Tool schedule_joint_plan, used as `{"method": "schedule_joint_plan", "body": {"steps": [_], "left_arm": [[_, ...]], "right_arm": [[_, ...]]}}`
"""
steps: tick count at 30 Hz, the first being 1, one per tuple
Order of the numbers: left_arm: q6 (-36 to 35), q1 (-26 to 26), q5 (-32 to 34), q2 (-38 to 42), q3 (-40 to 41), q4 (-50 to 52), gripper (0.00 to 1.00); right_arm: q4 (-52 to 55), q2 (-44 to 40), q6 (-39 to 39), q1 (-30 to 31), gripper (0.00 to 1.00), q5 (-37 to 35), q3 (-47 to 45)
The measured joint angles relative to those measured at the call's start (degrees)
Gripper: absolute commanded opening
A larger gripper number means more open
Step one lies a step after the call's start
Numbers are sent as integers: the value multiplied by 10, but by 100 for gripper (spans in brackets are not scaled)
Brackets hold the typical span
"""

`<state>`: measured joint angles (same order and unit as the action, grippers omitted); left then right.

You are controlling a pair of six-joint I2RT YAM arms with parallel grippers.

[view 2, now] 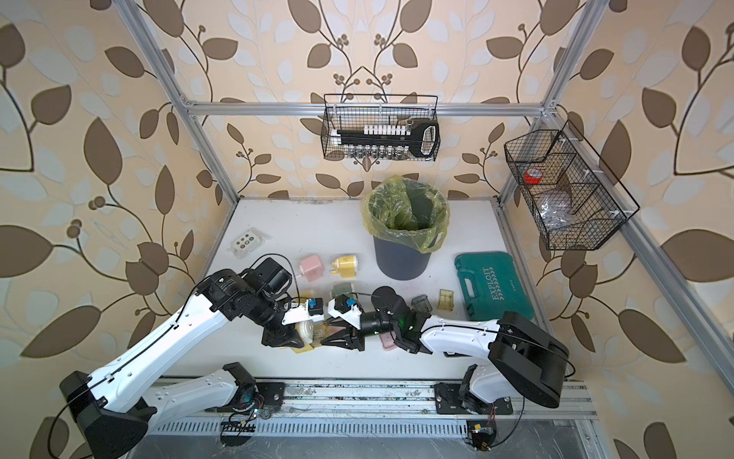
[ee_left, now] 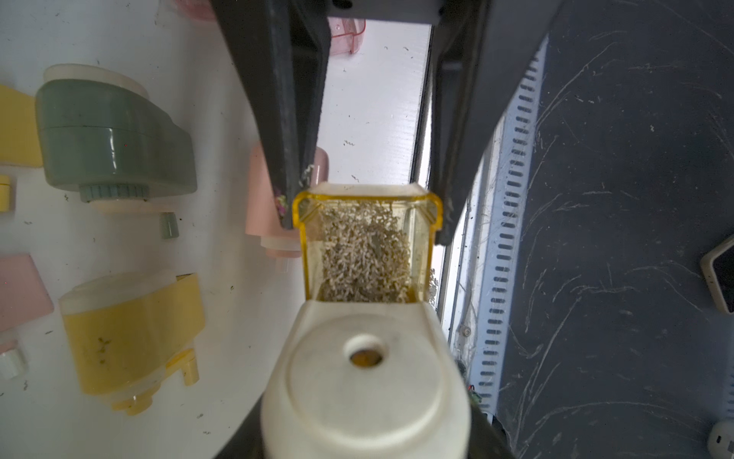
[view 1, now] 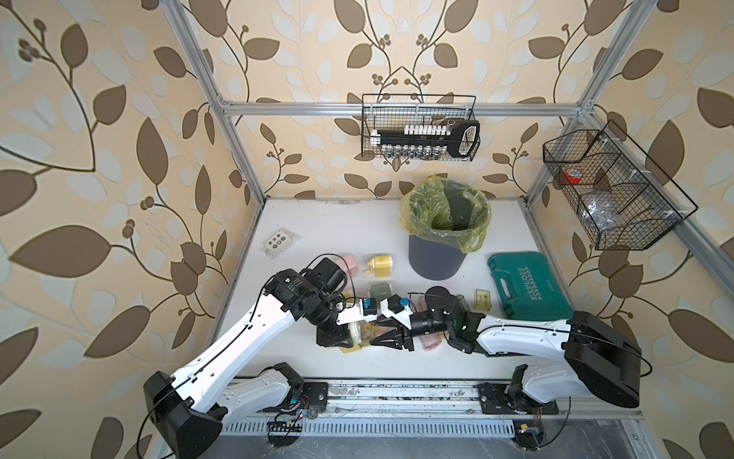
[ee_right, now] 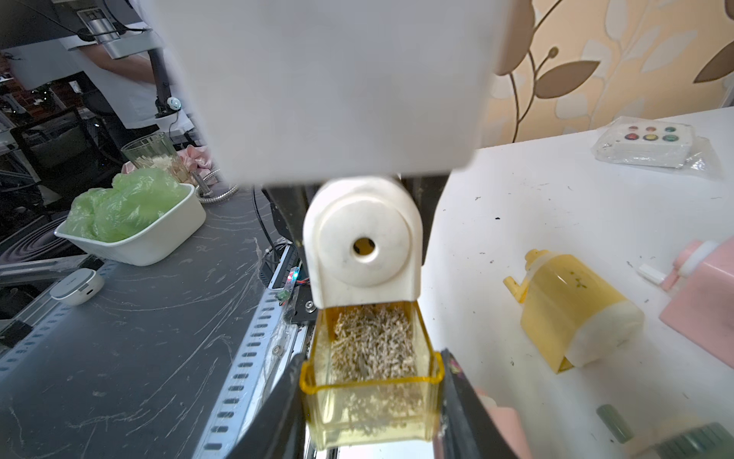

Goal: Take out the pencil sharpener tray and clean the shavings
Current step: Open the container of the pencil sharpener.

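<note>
**Tray partly out of sharpener, both grippers holding**

The left gripper is closed tight on the cream sharpener & carries it. The right gripper is closed on the yellow tray: its two black fingers press on the tray from both sides, one at each outer corner, w/ only the tray width btw. them. The tray is pulled partly out, w/ its inner end inside the sharpener body. The shavings lie inside the tray as a beige heap on its floor. All this sits btw. the two arms, near the front of the white table. Beside it on the table are a green sharpener & a yellow sharpener. The bin stands further back.
</note>
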<state>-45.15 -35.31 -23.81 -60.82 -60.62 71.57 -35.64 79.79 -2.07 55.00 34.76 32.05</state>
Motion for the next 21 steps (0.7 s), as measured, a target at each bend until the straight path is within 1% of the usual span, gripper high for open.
{"method": "schedule_joint_plan", "body": {"steps": [7,15,18,21], "left_arm": [[2,-3,3,0,0,2,0],[5,-4,6,3,0,3,0],[5,-4,18,8,0,6,0],[5,-4,35,9,1,13,0]], "right_arm": [[19,-28,0,-27,0,3,-13],[34,-78,0,-27,0,1,-36],[56,-111,1,-27,0,-17,-47],[91,-153,8,-27,0,-57,-48]]}}
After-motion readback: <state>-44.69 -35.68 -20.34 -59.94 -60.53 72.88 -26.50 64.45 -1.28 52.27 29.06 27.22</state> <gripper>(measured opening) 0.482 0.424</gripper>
